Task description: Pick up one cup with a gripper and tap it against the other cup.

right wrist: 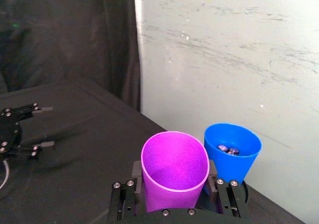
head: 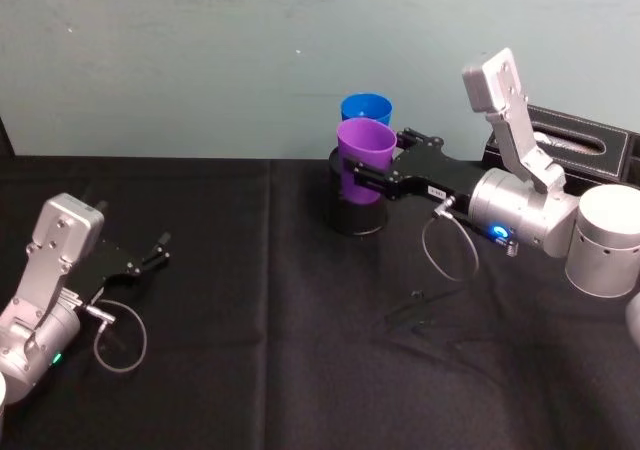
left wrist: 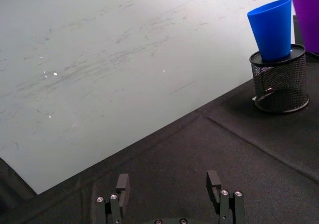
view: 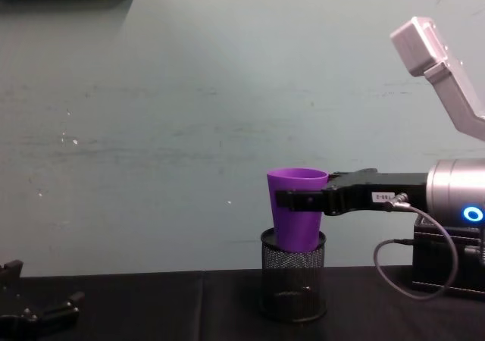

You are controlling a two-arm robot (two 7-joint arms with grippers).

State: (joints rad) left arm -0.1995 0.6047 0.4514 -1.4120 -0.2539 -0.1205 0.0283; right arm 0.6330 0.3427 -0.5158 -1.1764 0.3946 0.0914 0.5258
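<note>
At frame centre the purple cup (view: 297,227) stands upright, clamped near its rim by the right claw (view: 292,199), which reaches in level from the right edge. The cup's base overlaps the rim of the black wire-mesh holder (view: 293,280) on the dark worktop (view: 151,311); whether it sits inside, I cannot tell. The left claw (view: 44,286) rests in the lower left corner, fingers apart.
</note>
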